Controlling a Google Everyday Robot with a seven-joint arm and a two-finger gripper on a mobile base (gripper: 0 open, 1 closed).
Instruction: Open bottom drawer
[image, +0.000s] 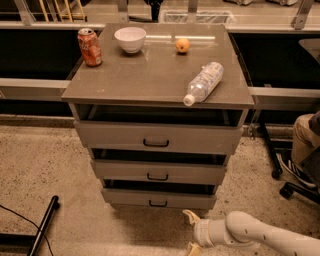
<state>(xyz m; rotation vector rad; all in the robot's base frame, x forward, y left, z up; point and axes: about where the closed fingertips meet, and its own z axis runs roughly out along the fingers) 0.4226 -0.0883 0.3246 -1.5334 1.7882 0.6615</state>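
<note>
While it gapes, gripper (191, 232) hovers near bottom drawer (129, 197).

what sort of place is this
Probably an office or lab: a drawer cabinet on a speckled floor, a wheeled chair at right, counters behind. The gripper hangs open by the bottom drawer.

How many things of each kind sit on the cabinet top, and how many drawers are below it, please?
Soda can: 1
White bowl: 1
Orange fruit: 1
Plastic bottle: 1
Drawers: 3 (top drawer, middle drawer, bottom drawer)
Total: 7
The gripper hangs low near the floor, front-right of the bottom drawer, apart from its handle.
</note>
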